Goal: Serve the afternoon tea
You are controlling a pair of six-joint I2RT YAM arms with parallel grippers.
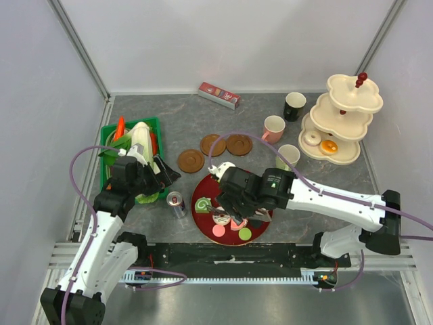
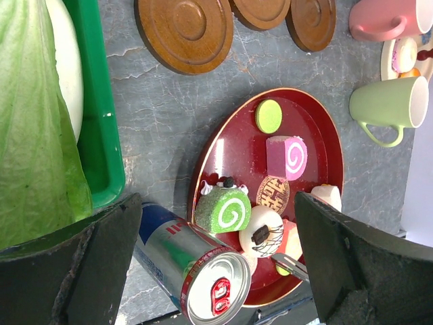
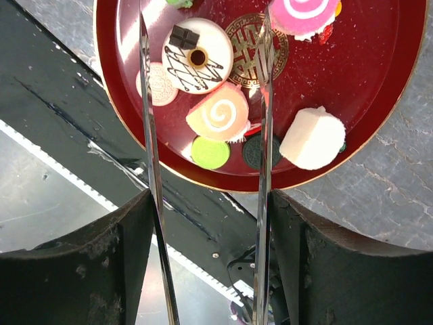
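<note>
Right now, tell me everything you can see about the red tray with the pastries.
The red tray is a round, glossy dark-red dish with a thin gold rim and a gold emblem at its centre. It lies flat on the grey table at the near edge, right of the drink can. It holds small toy pastries: a green swirl roll, a pink swirl roll, a chocolate-drizzled donut, a lime macaron and others. The right hand hovers above it, open, holding nothing.

pastries (image 1: 229, 227) on tray (image 1: 200, 203) | saucers (image 1: 213, 145) behind tray | can (image 1: 177, 204) left of tray
</note>
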